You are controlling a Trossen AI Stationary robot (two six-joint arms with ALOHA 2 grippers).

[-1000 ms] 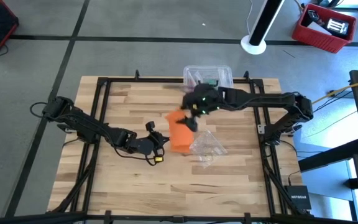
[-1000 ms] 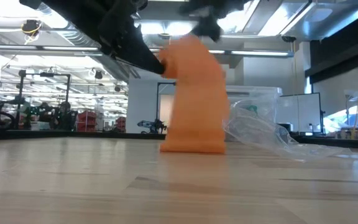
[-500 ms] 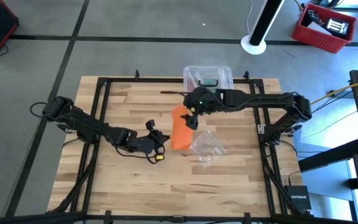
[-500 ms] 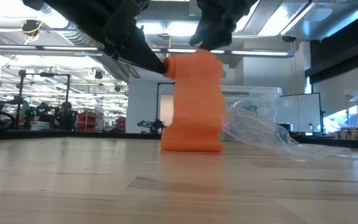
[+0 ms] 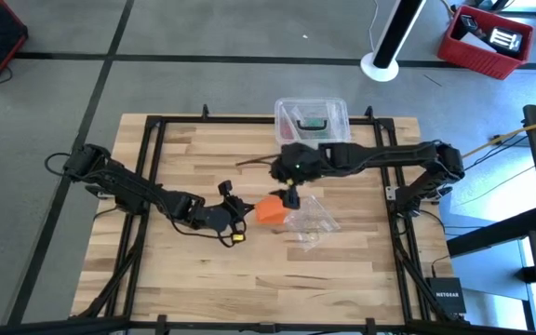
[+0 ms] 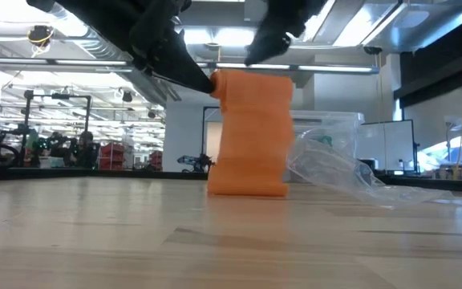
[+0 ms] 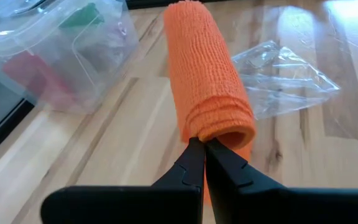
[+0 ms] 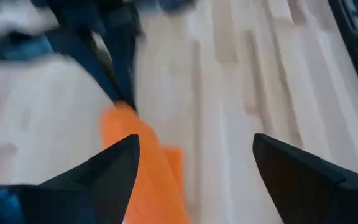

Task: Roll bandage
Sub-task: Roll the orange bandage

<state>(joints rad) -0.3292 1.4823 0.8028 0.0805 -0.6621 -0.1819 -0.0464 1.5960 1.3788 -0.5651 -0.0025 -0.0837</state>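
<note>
Pale butcher-block wood is lying under me, the table point(image 5: 184, 270) framed by dark rails. At its far edge a clear plastic box point(image 5: 311, 116) is sitting with red and green items inside; my left wrist view is showing it point(image 7: 48, 53) off to one side of the roll. Near the middle of the table a crumpled clear plastic wrapper point(image 5: 310, 219) is lying flat on the wood, just beside the orange fabric.

The bandage point(image 5: 269, 209) is sitting between my two arms at the table's centre. From the low view it point(image 6: 251, 132) is hanging as a rippled orange band, its upper end wound into a roll and its lower end resting on the wood.

My left gripper point(image 7: 204, 152) is clamping the rolled end, both fingers pressed together on the layered edge of the roll, which is showing several turns of fabric. In the high view this gripper point(image 5: 244, 210) is touching the bandage's left side.

My right gripper point(image 5: 290, 196) is hovering just above the bandage, fingers point(image 8: 107, 171) spread wide and gripping nothing, with the orange fabric point(image 8: 145, 168) visible below them.
</note>
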